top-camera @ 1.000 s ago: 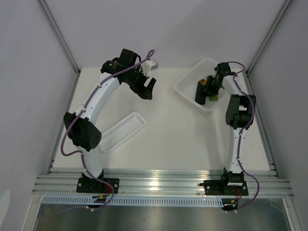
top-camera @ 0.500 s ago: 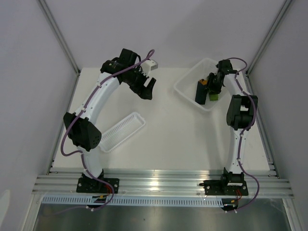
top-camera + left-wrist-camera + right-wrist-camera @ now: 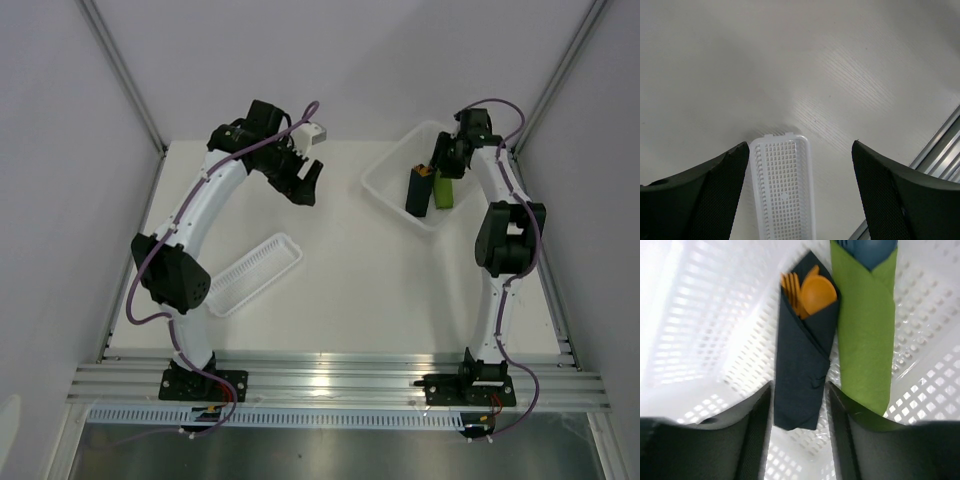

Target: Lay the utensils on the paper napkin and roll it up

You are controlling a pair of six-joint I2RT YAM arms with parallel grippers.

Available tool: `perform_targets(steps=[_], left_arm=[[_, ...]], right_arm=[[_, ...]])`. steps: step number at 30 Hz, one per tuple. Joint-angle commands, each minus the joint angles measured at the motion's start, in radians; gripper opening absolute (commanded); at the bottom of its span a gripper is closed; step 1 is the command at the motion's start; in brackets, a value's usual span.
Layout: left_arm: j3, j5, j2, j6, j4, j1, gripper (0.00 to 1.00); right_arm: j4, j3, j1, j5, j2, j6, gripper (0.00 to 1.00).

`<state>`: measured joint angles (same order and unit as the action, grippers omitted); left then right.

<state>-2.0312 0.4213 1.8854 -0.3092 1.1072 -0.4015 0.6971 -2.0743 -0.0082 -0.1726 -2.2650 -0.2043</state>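
Napkin (image 3: pixel 801 375) rolled round utensils (image 3: pixel 812 292) lies finished in the basket (image 3: pixel 705 330); right gripper (image 3: pixel 799 405) spread above it, left gripper (image 3: pixel 800 150) open well outside.

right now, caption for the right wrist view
Open jaws above black napkin roll of orange utensils, beside a green roll in white basket
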Motion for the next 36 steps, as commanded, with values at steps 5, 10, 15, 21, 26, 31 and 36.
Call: perform_targets(steps=[5,10,15,21,26,31,36], left_arm=[[-0.021,-0.171,-0.017,0.100,-0.082,0.052,0.87],[-0.004,-0.358,-0.048,0.133,-0.122,0.105,0.89],[0.075,-0.456,-0.098,0.148,-0.145,0.187,0.90],[0.264,-0.486,-0.184,0.159,-0.210,0.276,0.90],[0.422,-0.497,-0.281,0.154,-0.262,0.299,0.90],[0.499,-0.474,-0.345,0.153,-0.293,0.300,0.90],[0.548,-0.455,-0.394,0.154,-0.300,0.299,0.91]], right_arm=[[-0.104,0.030,-0.032,0.062,0.252,0.028,1.00],[-0.047,0.048,-0.131,0.073,0.329,-0.015,1.00],[-0.001,0.141,-0.174,0.272,0.452,0.045,0.99],[-0.039,0.368,-0.220,0.378,0.628,0.092,1.00],[-0.051,0.485,-0.272,0.360,0.722,0.075,0.99],[-0.062,0.526,-0.282,0.364,0.782,0.089,0.99],[-0.064,0.545,-0.282,0.357,0.803,0.088,0.99]])
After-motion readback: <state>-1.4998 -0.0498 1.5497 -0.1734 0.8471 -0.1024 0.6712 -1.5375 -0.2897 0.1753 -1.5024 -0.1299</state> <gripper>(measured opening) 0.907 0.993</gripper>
